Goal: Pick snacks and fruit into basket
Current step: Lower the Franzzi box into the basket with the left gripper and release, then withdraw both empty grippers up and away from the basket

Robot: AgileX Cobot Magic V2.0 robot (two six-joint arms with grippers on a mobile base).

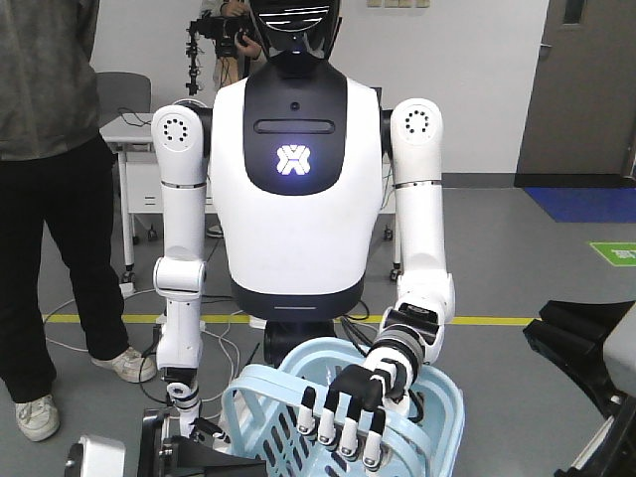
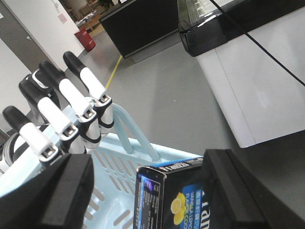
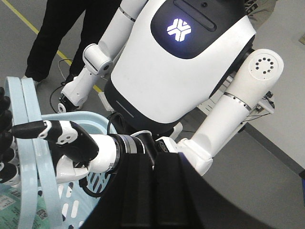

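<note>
Between the wide-set jaws of the left gripper (image 2: 145, 160), the black-and-blue cardboard cookie box (image 2: 167, 200) touches one jaw only, apparently unheld; it stands inside the light blue lattice plastic basket (image 2: 119, 164). Right gripper (image 3: 155, 167): closed, empty.

Black-blue cookie box (image 2: 167, 202) upright in light-blue lattice basket (image 2: 112, 165).

Seen from my remote station: the cookie box (image 2: 162, 200) is cut off by the left wrist view's bottom edge, its right side hidden behind the left gripper (image 2: 147, 191). In the front view, lower centre, the basket (image 1: 253, 427) hides its contents.
</note>
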